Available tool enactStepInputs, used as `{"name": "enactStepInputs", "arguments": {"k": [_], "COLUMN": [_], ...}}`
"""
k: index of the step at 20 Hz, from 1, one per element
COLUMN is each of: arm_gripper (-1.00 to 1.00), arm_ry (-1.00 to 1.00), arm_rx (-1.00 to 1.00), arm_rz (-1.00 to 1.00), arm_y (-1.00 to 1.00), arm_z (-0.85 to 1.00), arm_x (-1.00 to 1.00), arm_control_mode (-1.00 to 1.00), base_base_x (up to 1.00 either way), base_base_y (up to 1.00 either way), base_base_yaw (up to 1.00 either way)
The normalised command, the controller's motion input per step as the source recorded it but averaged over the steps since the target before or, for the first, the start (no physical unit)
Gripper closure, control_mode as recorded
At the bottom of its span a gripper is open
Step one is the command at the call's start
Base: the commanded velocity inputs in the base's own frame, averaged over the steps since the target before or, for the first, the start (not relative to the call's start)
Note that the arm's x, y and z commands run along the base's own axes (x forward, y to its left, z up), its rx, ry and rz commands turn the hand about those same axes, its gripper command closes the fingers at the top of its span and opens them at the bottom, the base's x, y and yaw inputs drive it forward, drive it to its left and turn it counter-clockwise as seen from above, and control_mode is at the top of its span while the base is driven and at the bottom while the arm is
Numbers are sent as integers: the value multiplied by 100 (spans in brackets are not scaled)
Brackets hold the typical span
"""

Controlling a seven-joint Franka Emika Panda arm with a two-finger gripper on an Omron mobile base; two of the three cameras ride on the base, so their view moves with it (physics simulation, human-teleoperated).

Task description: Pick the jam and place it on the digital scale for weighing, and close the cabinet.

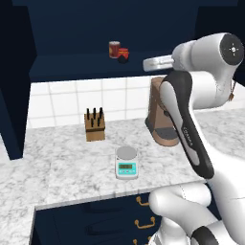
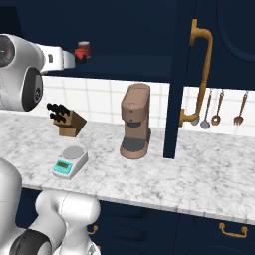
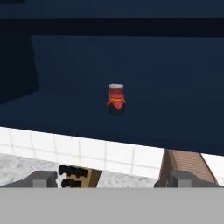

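The jam (image 1: 123,55) lies on the shelf of the open cabinet (image 1: 95,28), a small red jar with its black end facing outward. It also shows in the hand view, the jam (image 3: 116,107) straight ahead and some way off. My gripper (image 3: 113,179) is open, its fingertips (image 3: 43,178) spread wide with nothing between them. It hovers in front of the shelf, to the right of the jar. The digital scale (image 1: 127,162) sits on the marble counter near its front edge, and its plate is bare. The cabinet's right door (image 2: 180,74) stands open.
A taller red can (image 1: 114,49) stands right behind the jam. A knife block (image 1: 94,125) and a brown coffee machine (image 1: 162,117) are on the counter (image 1: 57,158) behind the scale. Utensils (image 2: 216,107) hang on the tiled wall. The cabinet's left door (image 1: 14,95) juts out.
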Motion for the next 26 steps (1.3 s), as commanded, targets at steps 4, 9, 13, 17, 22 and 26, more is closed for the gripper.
{"name": "enactStepInputs", "arguments": {"k": [4, 9, 13, 17, 22, 26], "arm_gripper": [-100, -100, -100, -100, -100, -100], "arm_ry": [0, 0, 0, -8, -3, 0], "arm_rx": [-2, 0, 0, 0, 0, -2], "arm_rz": [0, 0, 0, 0, 0, 0], "arm_y": [13, 10, 5, 0, 1, 15], "arm_z": [0, 7, 0, -2, -14, -20], "arm_x": [64, 55, 43, 59, 44, 36], "arm_control_mode": [-100, -100, -100, -100, -100, -100], "base_base_x": [0, 0, 0, 0, 0, 0], "base_base_y": [0, 0, 0, 0, 0, 0], "base_base_yaw": [0, 0, 0, 0, 0, 0]}}
